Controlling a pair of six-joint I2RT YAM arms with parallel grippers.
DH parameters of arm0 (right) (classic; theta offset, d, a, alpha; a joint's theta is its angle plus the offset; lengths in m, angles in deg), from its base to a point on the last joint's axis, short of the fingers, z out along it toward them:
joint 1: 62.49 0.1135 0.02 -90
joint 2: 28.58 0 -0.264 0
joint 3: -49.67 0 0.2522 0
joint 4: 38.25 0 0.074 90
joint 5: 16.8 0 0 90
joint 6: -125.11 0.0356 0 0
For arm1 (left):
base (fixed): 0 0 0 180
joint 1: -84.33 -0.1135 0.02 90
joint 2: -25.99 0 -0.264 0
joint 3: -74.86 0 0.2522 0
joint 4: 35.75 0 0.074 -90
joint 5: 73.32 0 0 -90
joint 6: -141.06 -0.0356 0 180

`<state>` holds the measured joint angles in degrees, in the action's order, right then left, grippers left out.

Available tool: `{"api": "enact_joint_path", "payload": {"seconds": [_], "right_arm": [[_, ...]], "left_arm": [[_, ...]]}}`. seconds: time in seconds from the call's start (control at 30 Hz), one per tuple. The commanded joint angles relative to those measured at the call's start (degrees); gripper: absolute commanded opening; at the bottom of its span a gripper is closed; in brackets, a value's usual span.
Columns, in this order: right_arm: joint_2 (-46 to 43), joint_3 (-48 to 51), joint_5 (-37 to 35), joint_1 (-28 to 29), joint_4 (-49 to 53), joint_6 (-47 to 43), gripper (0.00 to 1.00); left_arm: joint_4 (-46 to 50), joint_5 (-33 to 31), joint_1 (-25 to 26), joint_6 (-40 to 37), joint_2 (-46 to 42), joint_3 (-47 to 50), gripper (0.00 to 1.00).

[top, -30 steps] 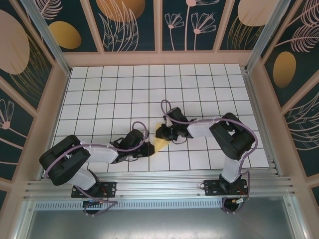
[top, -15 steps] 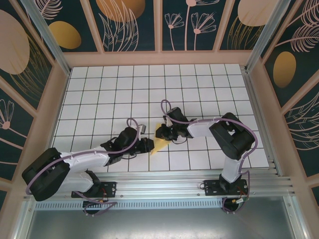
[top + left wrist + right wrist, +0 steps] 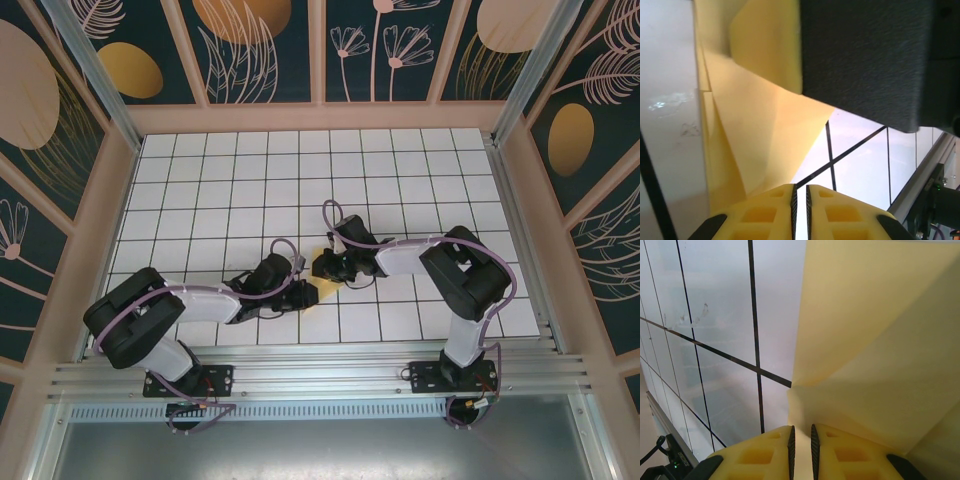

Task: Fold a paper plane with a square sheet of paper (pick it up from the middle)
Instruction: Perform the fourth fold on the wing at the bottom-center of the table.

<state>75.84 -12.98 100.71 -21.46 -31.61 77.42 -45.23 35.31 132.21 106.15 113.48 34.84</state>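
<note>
My left hand (image 3: 306, 296) has swung out and come back, and now it moves just above the near tip of the folded yellow paper (image 3: 875, 340), fingers almost together, though they do not nip it. My right hand (image 3: 322, 266) has stayed put, fingers nearly shut on the far end. So the paper lies on the worktop (image 3: 400, 190) between both hands, and I think the next fold can start.

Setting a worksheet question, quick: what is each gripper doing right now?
Left gripper: fingers slightly apart, not gripping the paper sheet.
Right gripper: fingers slightly apart, resting on the paper sheet.
</note>
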Motion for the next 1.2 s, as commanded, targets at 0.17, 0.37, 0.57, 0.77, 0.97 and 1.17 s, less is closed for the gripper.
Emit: {"api": "enact_joint_path", "payload": {"seconds": [0.17,0.37,0.57,0.77,0.97,1.17], "right_arm": [[3.01,0.38,-3.07,-0.43,2.56,-0.6,0.2],[3.32,0.33,-2.99,-0.43,2.3,-0.38,0.21],[3.64,0.19,-2.9,-0.43,2.53,-0.4,0.21],[3.6,0.06,-2.9,-0.4,2.52,-0.29,0.21],[3.4,-0.14,-3.31,-0.34,2.69,-0.14,0.21],[3.51,-0.15,-3.34,-0.34,2.82,-0.07,0.21]], "left_arm": [[4.63,-3.24,-0.31,-2.21,-2.0,2.78,0.13],[9.24,-5.46,-0.24,-4.54,-1.81,2.59,0.12],[14.32,-7.91,-0.25,-6.28,-1.53,2.28,0.11],[11.68,-3.92,-0.31,-4.87,-1.06,5.25,0.1],[13.74,-1.72,-0.29,-4.6,-5.77,7.71,0.09],[19.69,-2.56,-0.29,-6.27,-10.3,5.78,0.09]]}}
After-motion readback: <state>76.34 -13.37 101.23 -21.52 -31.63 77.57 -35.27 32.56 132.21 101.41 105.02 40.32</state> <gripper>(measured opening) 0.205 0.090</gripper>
